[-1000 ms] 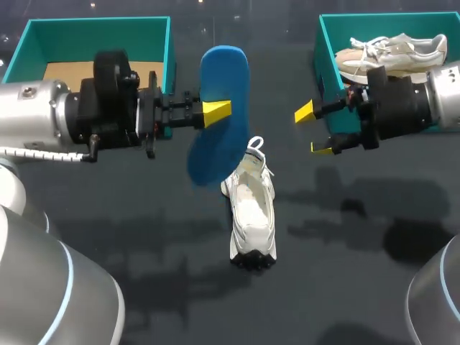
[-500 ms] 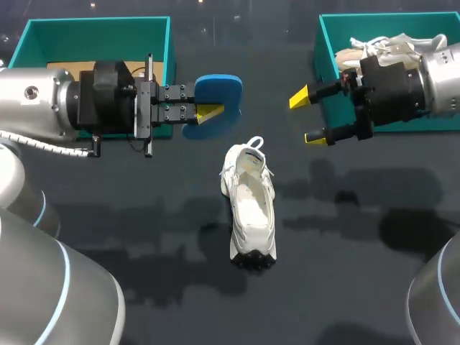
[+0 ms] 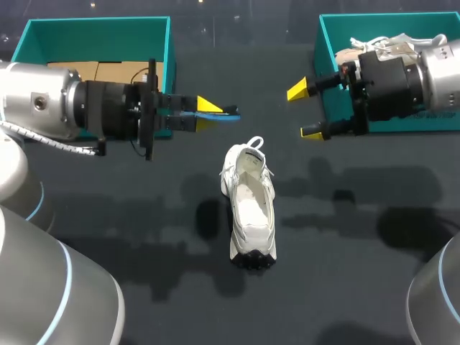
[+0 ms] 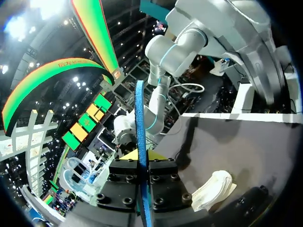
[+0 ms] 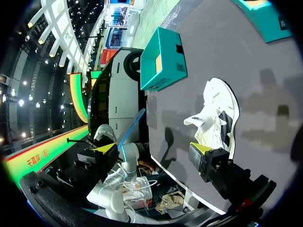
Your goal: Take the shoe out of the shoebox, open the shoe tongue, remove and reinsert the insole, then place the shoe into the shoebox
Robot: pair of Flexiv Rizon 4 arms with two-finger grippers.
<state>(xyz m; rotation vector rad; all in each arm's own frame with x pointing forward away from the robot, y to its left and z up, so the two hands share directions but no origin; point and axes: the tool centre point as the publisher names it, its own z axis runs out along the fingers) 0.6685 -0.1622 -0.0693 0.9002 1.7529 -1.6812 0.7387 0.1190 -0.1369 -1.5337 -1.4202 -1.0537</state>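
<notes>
While the blue insole [image 3: 224, 113] is clamped edge-on in the left tool [image 3: 207, 113], pointing to 3 o'clock, the white shoe [image 3: 249, 208] is laid on the worktop [image 3: 345, 237], long axis 12-to-6; the right tool [image 3: 303, 111] is held apart.

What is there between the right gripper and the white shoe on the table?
Nothing: the head view shows only bare table between the right gripper and the shoe.

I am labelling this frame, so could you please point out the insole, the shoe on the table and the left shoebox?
insole [image 4: 140, 118], left wrist view, on its thin blue edge.
shoe [image 3: 250, 208], head view, on the open inside at its middle.
left shoebox [image 3: 170, 47], head view, on its teal wall facing the shoe.
</notes>
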